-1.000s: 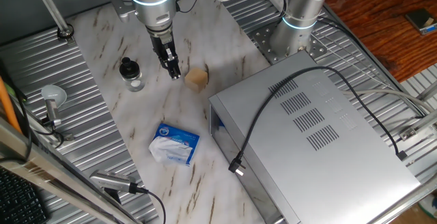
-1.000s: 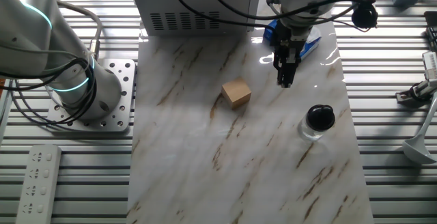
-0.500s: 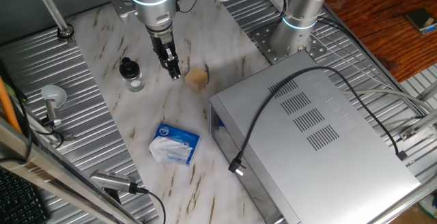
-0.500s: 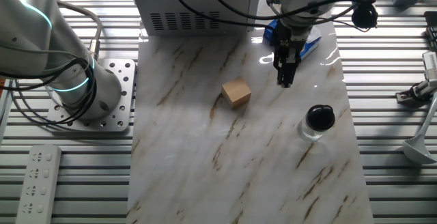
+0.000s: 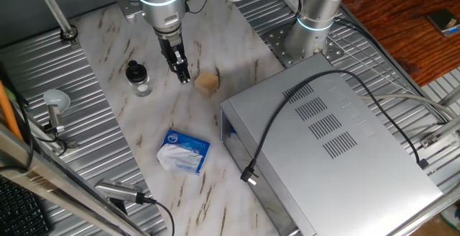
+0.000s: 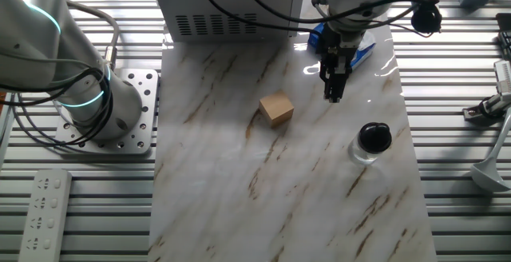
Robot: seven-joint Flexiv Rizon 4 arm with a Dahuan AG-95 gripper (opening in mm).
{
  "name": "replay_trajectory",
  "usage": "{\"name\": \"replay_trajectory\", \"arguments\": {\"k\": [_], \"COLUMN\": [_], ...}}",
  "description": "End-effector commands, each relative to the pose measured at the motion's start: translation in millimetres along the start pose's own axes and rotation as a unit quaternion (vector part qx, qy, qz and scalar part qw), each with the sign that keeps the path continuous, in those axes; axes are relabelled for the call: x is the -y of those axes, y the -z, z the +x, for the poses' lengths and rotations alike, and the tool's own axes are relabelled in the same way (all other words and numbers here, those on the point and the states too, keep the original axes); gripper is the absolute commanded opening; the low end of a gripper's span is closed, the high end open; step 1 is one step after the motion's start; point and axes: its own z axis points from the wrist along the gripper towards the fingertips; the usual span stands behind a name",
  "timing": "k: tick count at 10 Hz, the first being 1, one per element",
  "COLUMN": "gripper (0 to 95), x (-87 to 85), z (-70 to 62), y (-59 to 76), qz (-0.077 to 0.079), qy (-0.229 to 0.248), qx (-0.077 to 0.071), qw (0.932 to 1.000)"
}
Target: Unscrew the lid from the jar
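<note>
One gripper (image 5: 184, 78) is hanging with fingers close together, holding nothing, between one jar (image 5: 141, 85) and one cube (image 5: 207, 83).

The gripper (image 6: 331, 94) is pointing down at the marble slab (image 6: 239, 174), apart from everything on it. The jar (image 6: 369, 152) is standing upright on the slab near the gripper, its single black lid (image 5: 134, 70) sitting on top; the lid (image 6: 374, 136) is showing more plainly in the other fixed view. One cube (image 6: 276, 109) is lying on the opposite side. One blue-and-white packet (image 5: 184, 151) is lying whole in one fixed view; in the other view, the arm is hiding most of the packet (image 6: 363, 52). One grey box (image 5: 338, 150) is standing on the slab.
</note>
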Motion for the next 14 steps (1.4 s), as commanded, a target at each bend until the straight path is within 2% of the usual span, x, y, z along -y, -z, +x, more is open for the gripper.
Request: {"name": "replay_trajectory", "arguments": {"k": [1,14], "gripper": [0.0,0.0], "x": [0.1,0.2], "z": [0.2,0.1], "y": [0.0,0.3], "qz": [-0.026,-0.02], "qy": [0.18,0.178], "qx": [0.025,0.023], "qw": [0.983,0.9836]}}
